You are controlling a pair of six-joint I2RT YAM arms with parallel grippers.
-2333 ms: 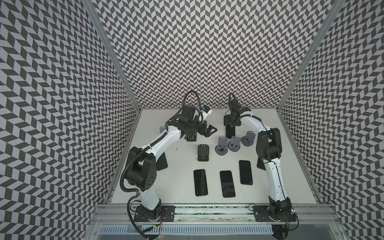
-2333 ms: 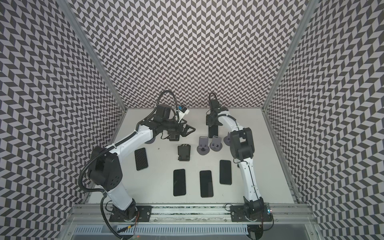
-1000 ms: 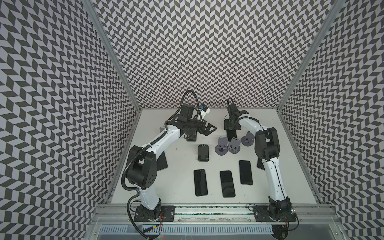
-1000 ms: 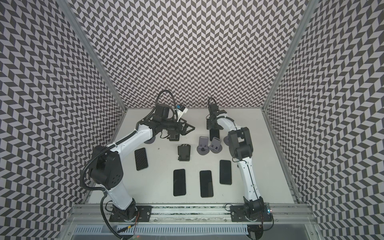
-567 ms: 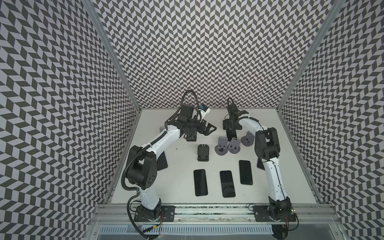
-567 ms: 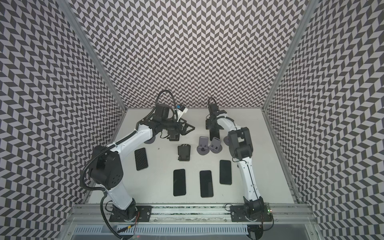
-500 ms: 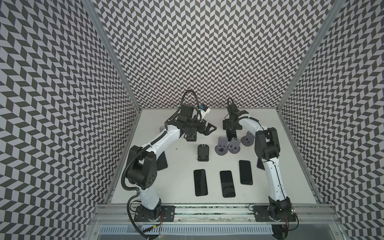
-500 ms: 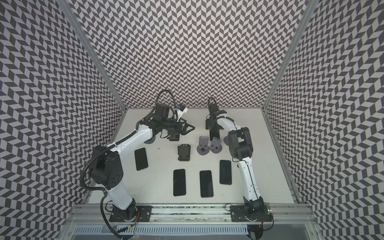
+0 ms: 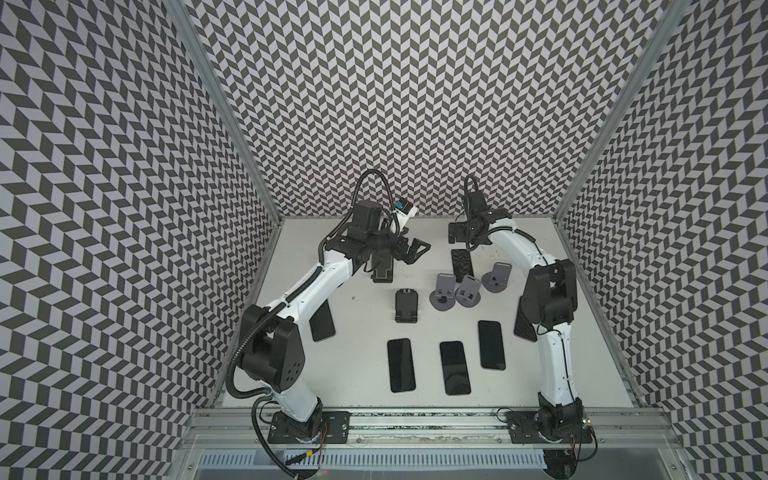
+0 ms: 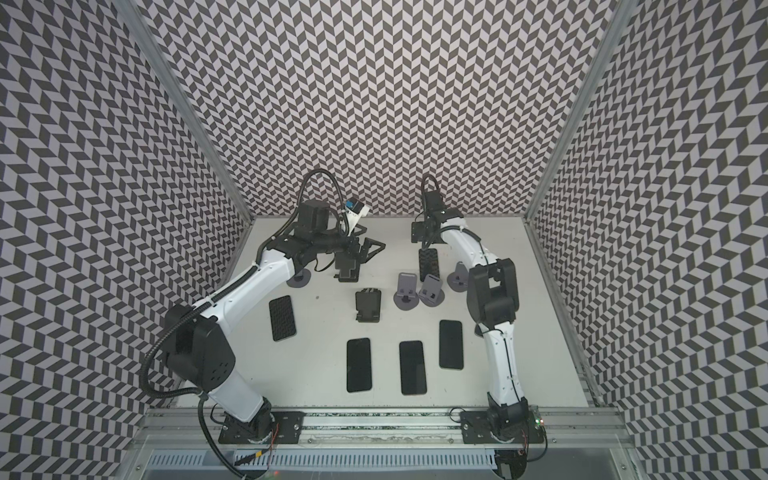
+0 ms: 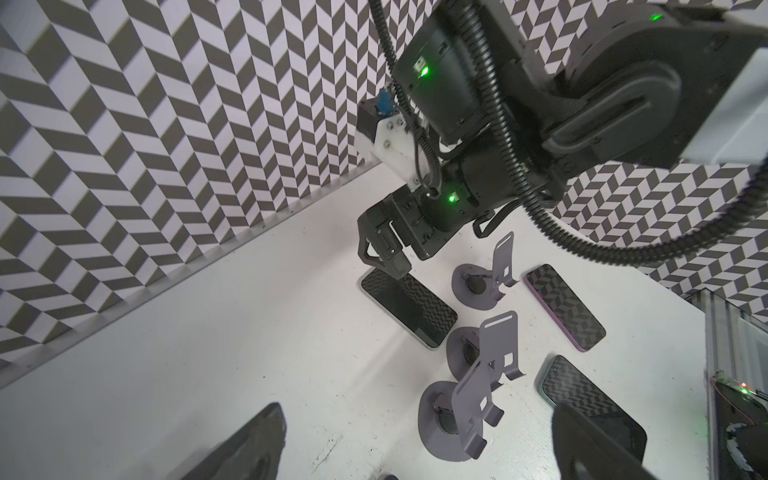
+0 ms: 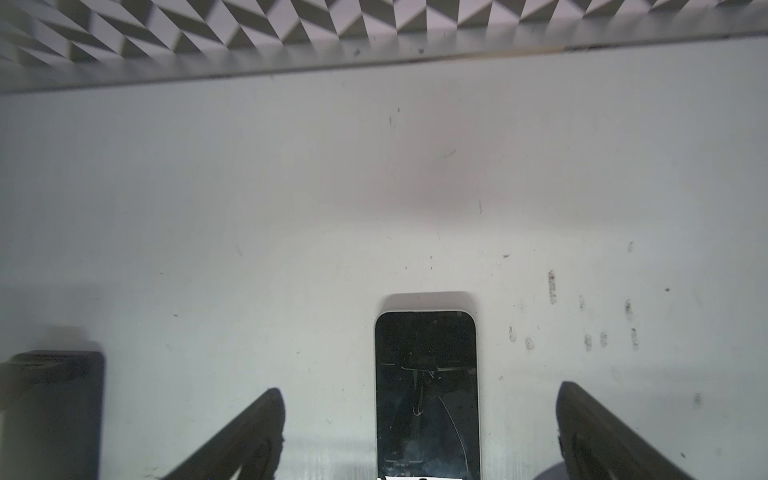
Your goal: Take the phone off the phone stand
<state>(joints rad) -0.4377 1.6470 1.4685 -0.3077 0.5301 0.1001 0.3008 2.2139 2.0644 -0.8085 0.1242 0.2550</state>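
Observation:
A dark phone (image 9: 461, 264) (image 10: 428, 264) lies flat on the white table near the back wall, off any phone stand. My right gripper (image 9: 460, 245) (image 10: 424, 245) hangs just above its far end, open. In the right wrist view the phone (image 12: 426, 395) lies between the spread fingers (image 12: 249, 436), untouched. The left wrist view shows the same phone (image 11: 409, 311) under the right gripper (image 11: 386, 253). Three grey phone stands (image 9: 442, 291) (image 9: 468, 291) (image 9: 498, 278) stand empty beside it. My left gripper (image 9: 415, 252) (image 11: 415, 457) is open and holds nothing.
Two black stands (image 9: 382, 272) (image 9: 406, 305) sit mid-table. Three phones (image 9: 401, 365) (image 9: 454, 368) (image 9: 491, 345) lie flat near the front. Another phone (image 9: 322, 322) lies by the left arm, and one more (image 9: 524, 326) is half hidden behind the right arm.
My right gripper has opened and let go of the phone, which now lies flat on the table. The left arm has barely moved.

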